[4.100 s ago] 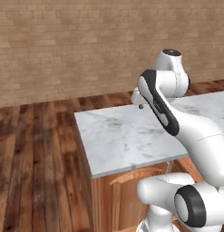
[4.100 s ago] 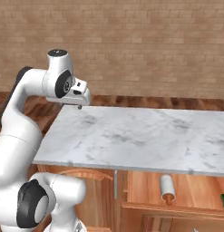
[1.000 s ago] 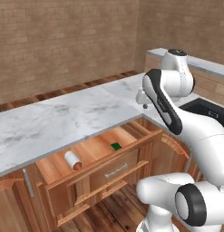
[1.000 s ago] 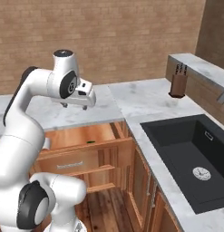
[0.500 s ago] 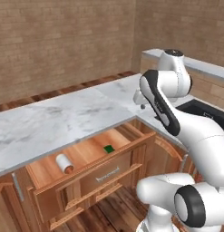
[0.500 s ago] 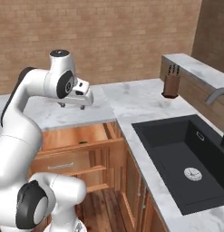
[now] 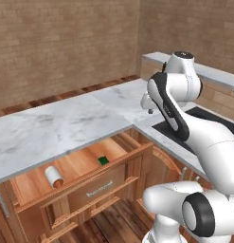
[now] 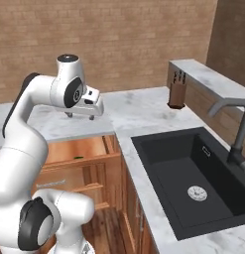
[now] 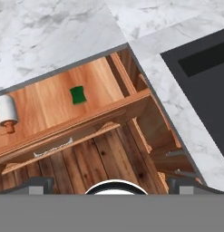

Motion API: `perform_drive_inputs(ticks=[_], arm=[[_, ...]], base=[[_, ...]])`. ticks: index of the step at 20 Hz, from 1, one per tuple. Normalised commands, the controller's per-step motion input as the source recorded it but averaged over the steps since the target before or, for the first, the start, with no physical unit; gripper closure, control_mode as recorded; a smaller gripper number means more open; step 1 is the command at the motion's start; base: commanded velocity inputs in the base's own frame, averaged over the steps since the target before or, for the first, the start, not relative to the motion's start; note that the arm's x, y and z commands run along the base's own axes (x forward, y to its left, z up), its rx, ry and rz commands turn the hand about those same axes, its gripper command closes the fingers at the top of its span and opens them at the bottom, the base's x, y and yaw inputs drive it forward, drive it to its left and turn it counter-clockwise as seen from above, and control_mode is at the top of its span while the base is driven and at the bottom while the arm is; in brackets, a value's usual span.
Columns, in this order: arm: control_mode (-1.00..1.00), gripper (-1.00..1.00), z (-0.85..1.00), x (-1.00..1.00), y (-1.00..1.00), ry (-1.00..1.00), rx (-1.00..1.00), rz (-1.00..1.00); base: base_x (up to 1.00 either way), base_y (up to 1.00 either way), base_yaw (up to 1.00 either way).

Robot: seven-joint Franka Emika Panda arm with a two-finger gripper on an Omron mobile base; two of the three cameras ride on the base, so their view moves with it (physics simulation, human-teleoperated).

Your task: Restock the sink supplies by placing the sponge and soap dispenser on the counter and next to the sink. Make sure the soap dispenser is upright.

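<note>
The green sponge (image 9: 77, 94) lies flat in an open wooden drawer (image 9: 109, 108) below the counter (image 9: 50, 36). In the same drawer, further left, the white soap dispenser (image 9: 5, 111) lies on its side. They also show as the sponge (image 7: 103, 161) and soap dispenser (image 7: 54, 175) from the left base. My gripper (image 8: 81, 116) hangs open and empty above the counter's edge, over the drawer, its fingertips (image 9: 36, 183) wide apart. The dark sink (image 8: 193, 183) is set into the counter to the right.
A brown knife block (image 8: 176, 92) stands on the counter behind the sink, below a raised ledge (image 8: 208, 74). A grey faucet (image 8: 238, 134) rises at the sink's right side. A brick wall backs the counter, and wooden floor lies below the drawer.
The whole picture has shifted: the base has moved along the counter, bringing the open drawer and the sink closer. The arm keeps its pose. Sponge and dispenser lie as before.
</note>
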Motion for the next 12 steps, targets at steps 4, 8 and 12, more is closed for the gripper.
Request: perform_drive_inputs(ticks=[4,8,12], arm=[[1.0,-1.0,0.0,0.0,0.0,0.0,0.0,0.0],[1.0,-1.0,0.0,0.0,0.0,0.0,0.0,0.0],[1.0,-1.0,0.0,0.0,0.0,0.0,0.0,0.0]], base=[[0.0,-0.37,0.23],[0.0,-0.33,0.25],[0.0,-0.19,0.25]])
